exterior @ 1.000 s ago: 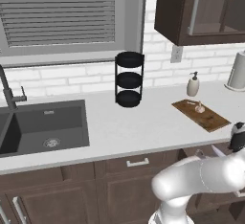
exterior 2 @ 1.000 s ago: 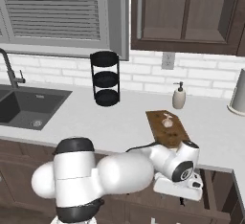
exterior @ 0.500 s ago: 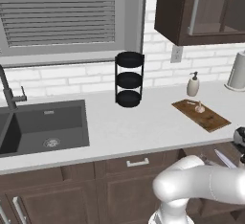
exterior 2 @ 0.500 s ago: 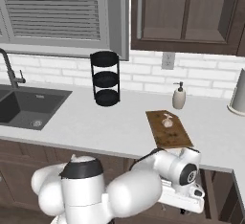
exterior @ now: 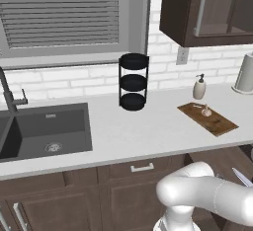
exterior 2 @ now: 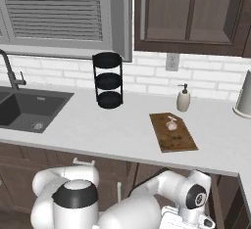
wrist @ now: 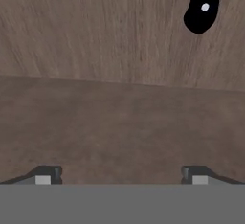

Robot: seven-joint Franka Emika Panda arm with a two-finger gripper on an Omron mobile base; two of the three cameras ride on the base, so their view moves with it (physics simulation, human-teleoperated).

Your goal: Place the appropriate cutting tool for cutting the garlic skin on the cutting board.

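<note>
"Where's the cutting tool (exterior: 241,176)?"

"Below the cutting board (exterior: 208,118) and nearer me, under the counter's edge — a slim grey-blue blade lying slantwise. The garlic (exterior: 206,110) sits on the board's far end."

"And your gripper (wrist: 120,176)?"

"Fingers spread wide, holding nothing. In the hand view a black handle-like shape (wrist: 203,7) lies ahead and right — I'd shift that way."

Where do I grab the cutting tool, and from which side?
Likely the black handle end of the cutting tool, lying flat on wood at the hand view's top right. Come from above, with the open gripper straddling its narrow width.
</note>
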